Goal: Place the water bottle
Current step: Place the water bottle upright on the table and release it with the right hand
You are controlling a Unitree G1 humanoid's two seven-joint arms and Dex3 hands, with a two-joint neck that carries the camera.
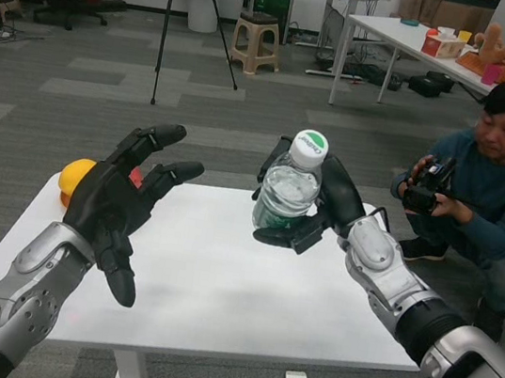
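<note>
A clear water bottle (pixel 287 190) with a white cap and a green label on top is held upright above the white table (pixel 209 287), near its far edge. My right hand (pixel 321 209) grips it from behind and the right, thumb curled under its lower part. My left hand (pixel 123 194) hovers over the table's left side with fingers spread and holds nothing.
An orange fruit (pixel 74 177) with something red beside it lies at the table's far left corner, partly hidden by my left hand. A person (pixel 487 181) crouches to the right of the table, holding a camera (pixel 429 182). A tripod (pixel 166 24), stool (pixel 257 42) and tables stand further back.
</note>
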